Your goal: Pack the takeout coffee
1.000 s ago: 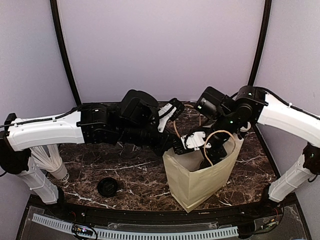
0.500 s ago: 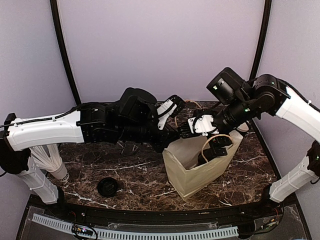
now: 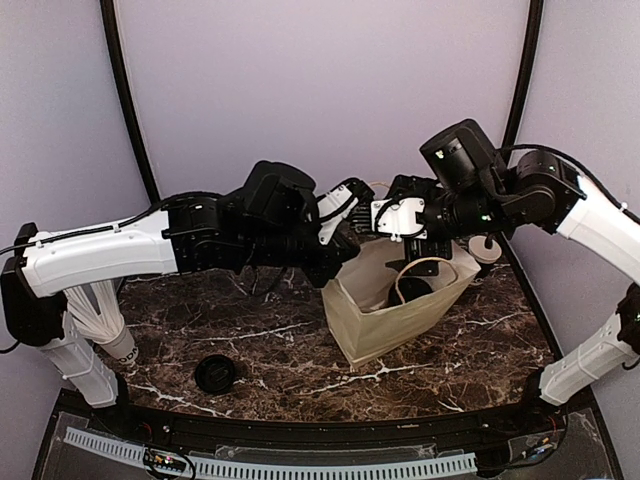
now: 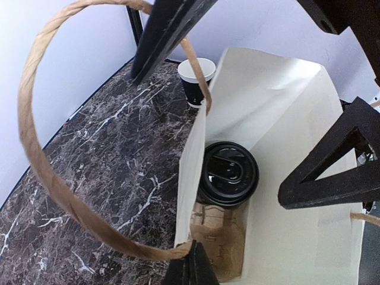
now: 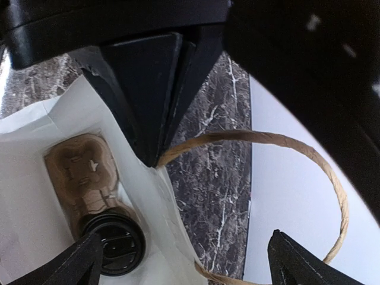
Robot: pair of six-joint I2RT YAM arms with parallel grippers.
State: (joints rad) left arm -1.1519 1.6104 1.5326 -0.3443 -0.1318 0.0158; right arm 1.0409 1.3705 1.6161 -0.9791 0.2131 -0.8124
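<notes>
Marble table (image 3: 250, 340) carries everything, with the paper bag (image 3: 370, 335) standing open toward 4 o'clock of its centre. Left gripper (image 4: 191, 270) is clamped tight on the bag's far wall, right by the twine handle (image 4: 35, 148), likely to keep the mouth spread and stop the bag tipping. Right gripper (image 3: 410, 215) hangs over the mouth, jaws fully wide, holding nothing, so the coffee looks already packed and lifting clear seems next. Takeout coffee (image 4: 227, 173) stands upright on the bag floor, lid on, at one end of a brown cardboard carrier (image 5: 80, 172); whether it sits in the carrier is unclear. Bare-rim cup (image 4: 196, 80) stands outside at the bag's 2 o'clock in top view. Loose lid (image 3: 215, 374) lies at the table's 7 o'clock, well apart
</notes>
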